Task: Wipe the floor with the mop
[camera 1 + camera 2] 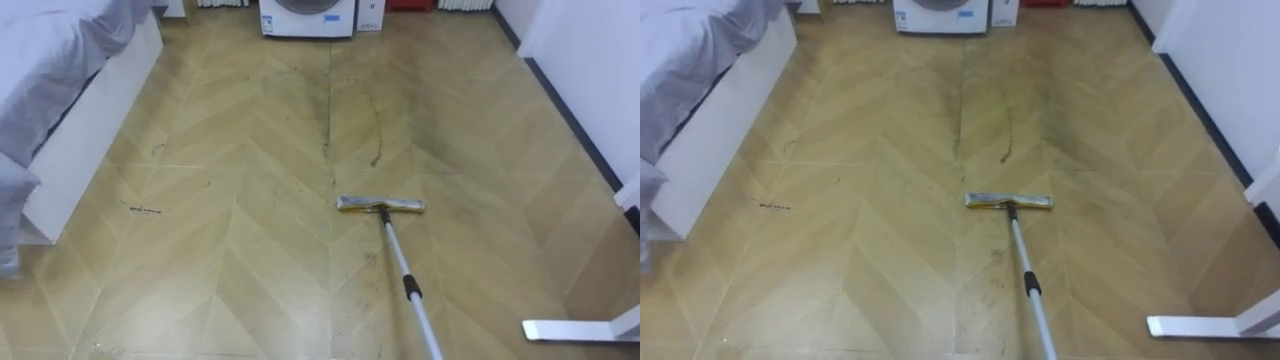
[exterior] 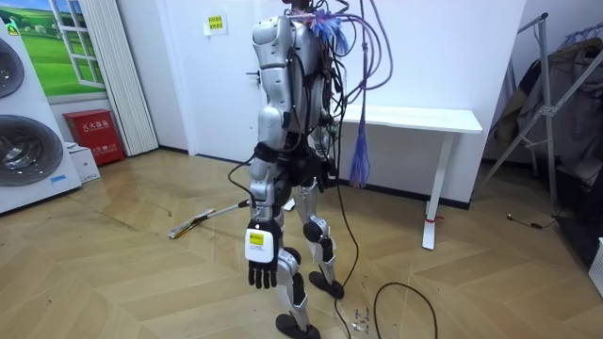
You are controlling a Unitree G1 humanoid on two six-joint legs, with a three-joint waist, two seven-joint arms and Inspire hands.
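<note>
Wooden herringbone floor point(image 1: 240, 250), and the mop point(image 1: 392, 235) sits pretty much mid-room on it. Its flat head point(image 1: 380, 204) lies pressed to the boards, turned crosswise, so the head's long side runs left to right. The handle point(image 1: 400, 265) goes the other way. It starts at the middle of the head, comes back toward the robot leaning a bit to the right, and leaves the bottom edge right of centre. So the mop as a whole points away from the robot, toward the washing machine point(image 1: 305, 18) at the far end. I can't tell what holds the near end of the handle.

A dark wavy smear point(image 1: 375, 140) marks the floor just beyond the head. The bed point(image 1: 60, 60) with grey bedding runs along the left side.

In the room view the robot stands upright facing that view's left, with a white surface point(image 2: 415, 118) behind it. The mop points the same way, low along the floor. The left hand point(image 2: 262, 273) hangs at its side, fingers loose, grasping nothing.
</note>
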